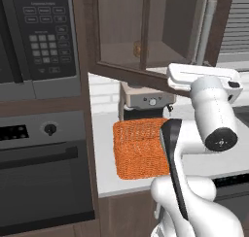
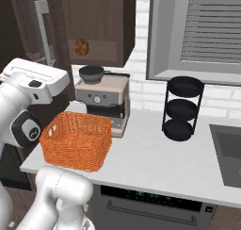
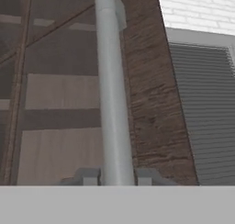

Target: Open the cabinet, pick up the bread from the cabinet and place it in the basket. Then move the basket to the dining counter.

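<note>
The dark brown cabinet's glass door [image 1: 146,32] stands swung partly open. In the hand view its grey bar handle [image 3: 112,94] runs up between my two fingertips, and my gripper [image 3: 117,177] is shut on its lower end. From the base views my white hand [image 1: 204,76] [image 2: 35,78] sits just below the handle [image 1: 207,32] [image 2: 43,31]. The round golden-brown bread [image 1: 137,49] [image 2: 81,47] lies on the cabinet's bottom shelf. The orange woven basket [image 1: 141,148] [image 2: 77,139] stands on the white worktop below, in front of the coffee machine.
A coffee machine [image 2: 101,99] stands behind the basket. A black three-tier rack [image 2: 182,109] is to the right, with a sink [image 2: 228,149] beyond it. A black microwave [image 1: 39,37] and an oven [image 1: 44,168] fill the left wall. A blinded window [image 2: 212,31] is behind.
</note>
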